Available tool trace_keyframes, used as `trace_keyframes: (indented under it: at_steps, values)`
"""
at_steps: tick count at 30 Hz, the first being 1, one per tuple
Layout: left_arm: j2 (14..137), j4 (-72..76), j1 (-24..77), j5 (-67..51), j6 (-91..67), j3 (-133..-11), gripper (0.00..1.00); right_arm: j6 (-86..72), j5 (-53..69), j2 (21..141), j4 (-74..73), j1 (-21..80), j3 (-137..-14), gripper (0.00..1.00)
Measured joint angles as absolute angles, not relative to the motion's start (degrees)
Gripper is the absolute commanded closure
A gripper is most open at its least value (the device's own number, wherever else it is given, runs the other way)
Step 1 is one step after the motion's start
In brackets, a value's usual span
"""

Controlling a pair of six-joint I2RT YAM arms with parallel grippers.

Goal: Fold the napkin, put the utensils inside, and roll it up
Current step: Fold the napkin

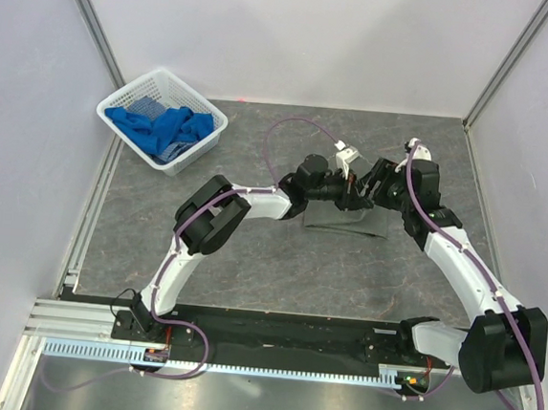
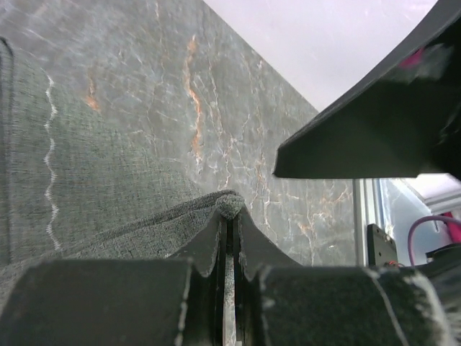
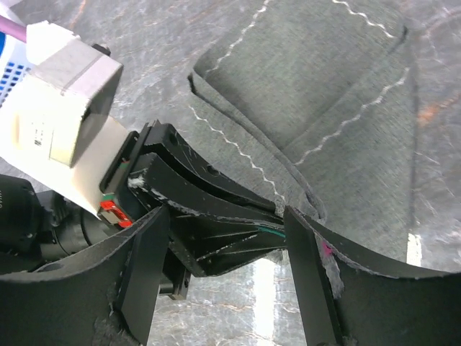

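Grey napkin [image 1: 346, 221], judged limp, was pinched at its folded edge by the left gripper [image 2: 229, 216]; the right gripper [image 3: 223, 223] was seen released, empty.

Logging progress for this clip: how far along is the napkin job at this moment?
Done: the napkin lies folded in layers. In hand: the left pincer is shut on a fold of it; the right pincer stands open beside it. Left: no fork in view, nothing rolled yet.

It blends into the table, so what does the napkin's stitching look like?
Pale zigzag stitching on the dark grey napkin; right wrist view.
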State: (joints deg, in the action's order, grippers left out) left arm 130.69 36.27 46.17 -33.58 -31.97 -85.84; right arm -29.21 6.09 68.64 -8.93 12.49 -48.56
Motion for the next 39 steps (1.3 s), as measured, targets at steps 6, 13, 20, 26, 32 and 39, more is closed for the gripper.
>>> trace_keyframes:
  at_steps: [6, 13, 20, 26, 32, 39]
  values:
    - [133.56, 34.30, 46.89, -34.13, -30.24, -88.55, 0.98, -29.36, 5.37, 68.49, -9.58, 11.77, -47.92, 0.26]
    - [135.61, 33.28, 47.33, -34.15, -28.97, -89.71, 0.98, -29.39, 4.03, 68.49, -9.80, 11.46, -46.96, 0.26]
    - [137.51, 32.29, 47.62, -33.93, -28.82, -91.07, 0.81, -29.80, 3.60, 68.40, -9.89, 11.44, -46.63, 0.26]
    - [138.82, 30.72, 49.71, -33.63, -28.47, -91.39, 0.43, -30.61, 6.28, 67.51, -8.82, 12.62, -46.63, 0.25]
    - [138.72, 30.79, 50.65, -33.78, -28.62, -91.37, 0.20, -30.70, 6.20, 66.04, -8.93, 12.38, -47.44, 0.24]
    - [134.54, 32.18, 50.48, -33.23, -28.95, -88.64, 0.07, -31.16, 7.79, 65.84, -9.13, 9.34, -50.59, 0.23]
